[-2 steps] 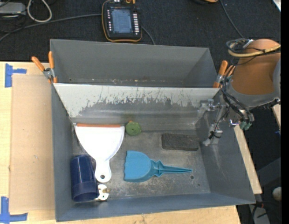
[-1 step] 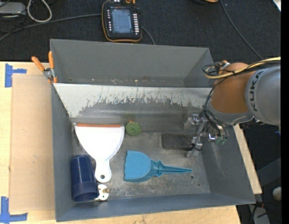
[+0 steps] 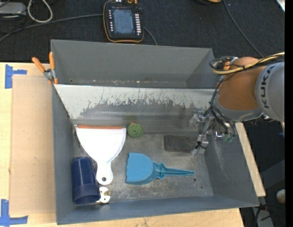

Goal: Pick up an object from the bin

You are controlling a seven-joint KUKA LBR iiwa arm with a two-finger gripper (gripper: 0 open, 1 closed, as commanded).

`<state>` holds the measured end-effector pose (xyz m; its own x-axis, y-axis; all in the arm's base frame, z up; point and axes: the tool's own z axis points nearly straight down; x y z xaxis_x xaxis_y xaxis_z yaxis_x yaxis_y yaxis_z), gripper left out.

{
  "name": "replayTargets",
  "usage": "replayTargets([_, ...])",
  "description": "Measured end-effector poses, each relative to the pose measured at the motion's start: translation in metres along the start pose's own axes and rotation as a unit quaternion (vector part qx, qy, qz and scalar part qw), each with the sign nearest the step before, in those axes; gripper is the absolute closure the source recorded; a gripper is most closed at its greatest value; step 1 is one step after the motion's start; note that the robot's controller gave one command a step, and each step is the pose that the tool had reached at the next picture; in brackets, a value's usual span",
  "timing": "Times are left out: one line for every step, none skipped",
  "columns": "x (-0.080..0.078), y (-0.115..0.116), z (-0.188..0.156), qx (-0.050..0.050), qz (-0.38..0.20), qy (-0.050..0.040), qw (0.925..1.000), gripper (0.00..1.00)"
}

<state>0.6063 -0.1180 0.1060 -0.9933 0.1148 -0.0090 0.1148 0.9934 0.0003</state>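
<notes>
Blue cup (image 3: pixel 85 180) lies on its side in the front left corner of the bin (image 3: pixel 137 70), just beside a white scoop (image 3: pixel 103 143). To their right a light blue scoop (image 3: pixel 139 168) points its handle rightward, and a small green ball (image 3: pixel 134 130) sits behind it. Toward the right wall lies a dark grey rectangular pad (image 3: pixel 177 144). The gripper (image 3: pixel 202 141) hangs low at that pad's right end; how far open it is I cannot tell, and nothing is seen in its grasp.

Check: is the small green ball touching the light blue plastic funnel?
No, bare bin floor separates the small green ball from the light blue plastic funnel.
</notes>
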Motion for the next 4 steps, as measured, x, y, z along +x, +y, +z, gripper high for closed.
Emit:
replayTargets([0.006, 0.000, 0.006, -0.001, 0.027, 0.0062, 0.9996, 0.00])
replayTargets([0.012, 0.016, 0.036, -0.001, 0.039, 0.0010, 0.9993, 0.00])
replayTargets([0.016, 0.017, 0.036, -0.001, 0.100, 0.0023, 0.9950, 1.00])
replayTargets([0.016, 0.017, 0.036, -0.001, 0.100, 0.0023, 0.9950, 1.00])
